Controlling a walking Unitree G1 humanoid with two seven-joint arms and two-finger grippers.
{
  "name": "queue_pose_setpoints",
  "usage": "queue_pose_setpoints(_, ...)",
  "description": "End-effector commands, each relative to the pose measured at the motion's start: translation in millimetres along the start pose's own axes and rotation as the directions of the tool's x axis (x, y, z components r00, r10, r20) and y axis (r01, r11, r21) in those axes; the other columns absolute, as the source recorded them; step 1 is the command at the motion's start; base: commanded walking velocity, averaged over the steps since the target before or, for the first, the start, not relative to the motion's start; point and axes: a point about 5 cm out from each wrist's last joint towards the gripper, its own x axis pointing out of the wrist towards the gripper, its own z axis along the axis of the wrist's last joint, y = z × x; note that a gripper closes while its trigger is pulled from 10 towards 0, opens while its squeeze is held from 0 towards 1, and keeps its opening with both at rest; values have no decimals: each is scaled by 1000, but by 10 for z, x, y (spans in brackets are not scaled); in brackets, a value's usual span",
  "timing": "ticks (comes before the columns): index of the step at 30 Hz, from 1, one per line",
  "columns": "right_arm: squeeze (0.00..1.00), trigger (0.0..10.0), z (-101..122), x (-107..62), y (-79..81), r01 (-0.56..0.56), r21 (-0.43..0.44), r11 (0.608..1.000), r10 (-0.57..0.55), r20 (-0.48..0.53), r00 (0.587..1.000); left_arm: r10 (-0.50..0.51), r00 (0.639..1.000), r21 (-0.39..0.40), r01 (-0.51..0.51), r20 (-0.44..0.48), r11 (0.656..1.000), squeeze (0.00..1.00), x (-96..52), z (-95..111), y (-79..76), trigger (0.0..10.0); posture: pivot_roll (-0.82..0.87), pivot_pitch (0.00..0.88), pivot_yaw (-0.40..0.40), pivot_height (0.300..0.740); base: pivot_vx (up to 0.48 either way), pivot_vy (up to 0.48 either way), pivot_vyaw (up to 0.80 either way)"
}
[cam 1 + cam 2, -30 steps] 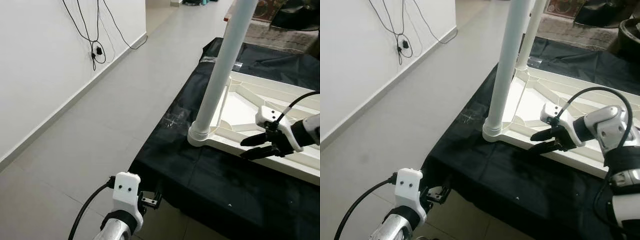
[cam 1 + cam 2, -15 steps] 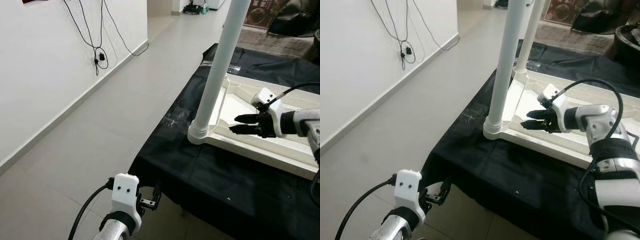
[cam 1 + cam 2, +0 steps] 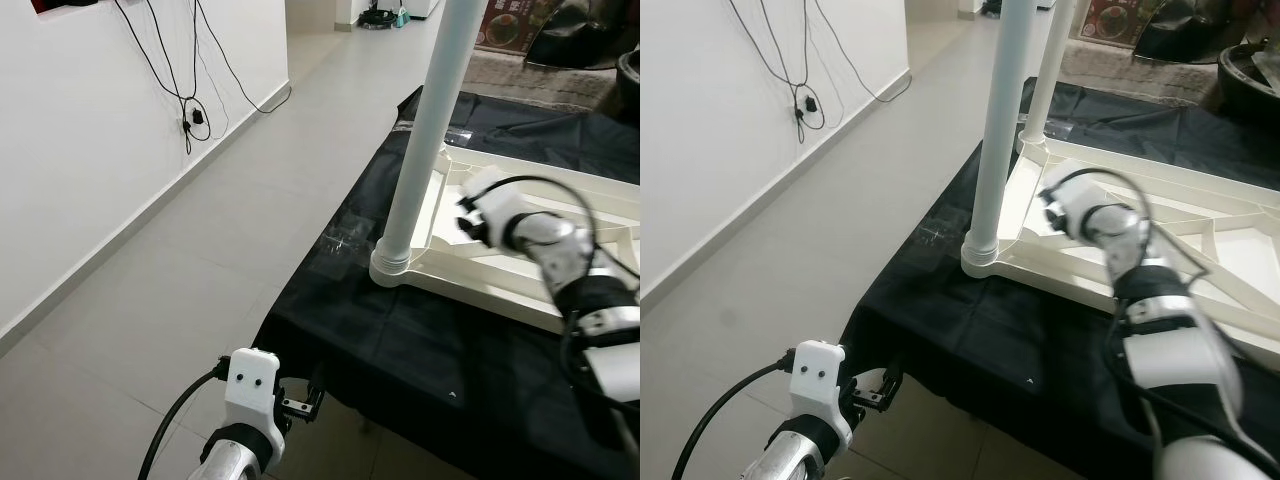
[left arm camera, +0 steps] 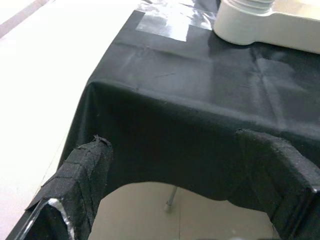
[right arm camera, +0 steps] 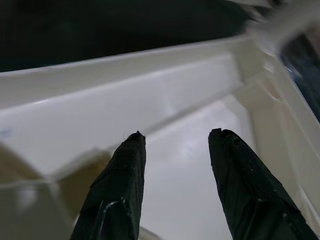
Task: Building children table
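A black cloth (image 3: 440, 350) covers a low work surface that stands on a pale tiled floor (image 3: 200, 250), with a white wall (image 3: 80, 150) on the robot's left where dark cables (image 3: 190, 100) hang down to a socket. On the cloth, close to its left edge, lies the white children's table top (image 3: 1200, 230), upside down so that its ribbed underside faces up. A tall white table leg (image 3: 415, 170) stands upright in the socket at the near left corner of that top, and a second white leg (image 3: 1040, 70) rises behind it at the far left corner. The right arm (image 3: 1140, 300) reaches across the underside of the top, blurred in the head views; the right gripper (image 5: 175, 150) hovers just above the inner panel of the top near a rib, its two black fingers (image 5: 117, 190) spread apart and grasping nothing. The left gripper (image 4: 185, 185) hangs low beside the near left corner of the cloth-covered surface, over the floor, its taped fingers (image 4: 85, 175) parted and empty.
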Motion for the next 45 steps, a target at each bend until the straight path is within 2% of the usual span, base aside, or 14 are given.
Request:
queue_pose_setpoints(1, 0, 10000, 84, 57, 155, -91, -137, 986, 93, 8, 996, 2, 1000, -4, -2, -18, 1000, 0, -31, -23, -20, 10000, -47, 114, -11, 740, 0, 0, 0)
queue_pose_setpoints(3, 0, 10000, 105, 77, 229, -140, -173, 975, 143, 5, 990, 2, 1000, -6, -2, -18, 1000, 0, -41, -18, -26, 10000, -49, 124, -15, 740, 0, 0, 0)
queue_pose_setpoints(7, 0, 10000, 115, 99, 287, -178, -179, 968, 179, -10, 984, 3, 1000, -10, -3, -19, 1000, 0, -52, -14, -32, 10000, -48, 132, -14, 740, 0, 0, 0)
queue_pose_setpoints(8, 0, 10000, 135, 113, 340, -227, -171, 959, 228, -15, 974, 4, 1000, -12, -5, -20, 1000, 0, -62, -10, -38, 10000, -43, 142, -24, 740, 0, 0, 0)
queue_pose_setpoints(13, 0, 10000, 162, 127, 367, -246, -155, 957, 248, -10, 969, 9, 1000, -16, -9, -20, 1000, 0, -70, -5, -45, 10000, -42, 144, -25, 740, 0, 0, 0)
queue_pose_setpoints(18, 0, 10000, 175, 132, 385, -270, -108, 957, 272, 2, 962, 13, 1000, -19, -13, -23, 1000, 0, -73, -12, -40, 10000, -42, 144, -25, 740, 0, 0, 0)
queue_pose_setpoints(21, 0, 10000, 205, 131, 426, -324, -10, 946, 324, 54, 945, 11, 1000, -19, -11, -24, 1000, 0, -72, -10, -41, 10000, -44, 146, -26, 740, 0, 0, 0)
queue_pose_setpoints(23, 0, 10000, 205, 131, 426, -324, -10, 946, 324, 54, 945, 11, 1000, -19, -11, -24, 1000, 0, -72, -10, -41, 10000, -44, 146, -26, 740, 0, 0, 0)
queue_pose_setpoints(24, 0, 10000, 217, 131, 437, -338, 30, 941, 335, 78, 939, 10, 1000, -19, -10, -25, 1000, 0, -71, -8, -42, 10000, -44, 146, -26, 740, 0, 0, 0)
queue_pose_setpoints(29, 0, 10000, 189, 132, 403, -280, 107, 954, 266, 126, 956, 9, 1000, -10, -9, -23, 1000, 0, -66, -1, -39, 10000, -41, 142, -24, 740, 0, 0, 0)
queue_pose_setpoints(36, 0, 10000, 0, 82, 246, -164, 200, 966, 148, 90, 985, 7, 1000, -5, -8, -25, 1000, 0, -60, -3, -29, 10000, -43, 137, -16, 740, 0, 0, 0)
queue_pose_setpoints(39, 0, 10000, -42, 73, 227, -148, 235, 961, 134, 77, 988, 6, 1000, -5, -7, -26, 1000, 0, -59, -5, -28, 10000, -43, 137, -16, 740, 0, 0, 0)
queue_pose_setpoints(41, 0, 10000, -191, 41, 174, -82, 361, 929, 74, 37, 997, 3, 1000, -3, -3, -27, 1000, 0, -56, -3, -27, 10000, -43, 135, -15, 740, 0, 0, 0)
queue_pose_setpoints(45, 0, 10000, -229, 34, 182, -84, 405, 911, 74, 40, 996, 4, 1000, -2, -4, -28, 1000, 0, -55, -5, -24, 10000, -38, 137, -13, 740, 0, 0, 0)
